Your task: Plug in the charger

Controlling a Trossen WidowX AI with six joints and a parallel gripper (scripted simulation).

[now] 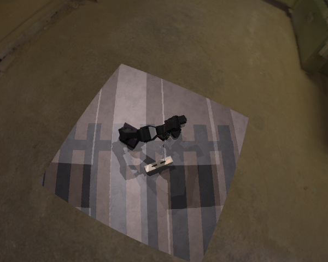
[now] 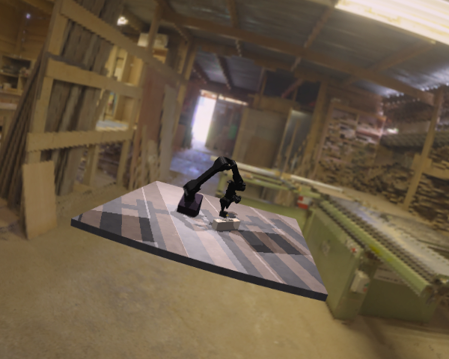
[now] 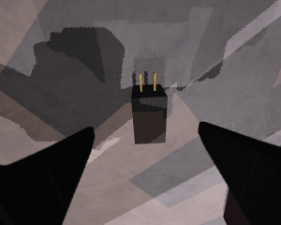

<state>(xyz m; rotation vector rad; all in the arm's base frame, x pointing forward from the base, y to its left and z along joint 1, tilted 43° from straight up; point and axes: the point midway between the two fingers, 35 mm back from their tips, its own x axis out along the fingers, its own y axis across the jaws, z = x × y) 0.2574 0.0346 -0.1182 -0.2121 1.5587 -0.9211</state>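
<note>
The black two-prong charger (image 3: pixel 150 127) lies on the table between my fingers in the wrist view, not touched by them. Its two gold prongs (image 3: pixel 148 82) (image 1: pixel 168 137) point away from my gripper's palm, toward the top of that view. My gripper (image 3: pixel 146 128) (image 1: pixel 170 136) is open and empty, above the charger; it hides most of the charger's body in the top view. The cream power strip (image 1: pixel 167 160) (image 2: pixel 228 225) stands on the table on the side the prongs point toward. Two dark outlet slots show on its top. The strip is out of the wrist view.
The square striped table (image 1: pixel 130 84) (image 2: pixel 201 247) carries the dark arm base (image 1: pixel 130 138) (image 2: pixel 189 205), to the left of the charger and strip. Shadows of the arm fall across the table around the strip. A green machine (image 2: pixel 344 266) stands beyond the table's right edge.
</note>
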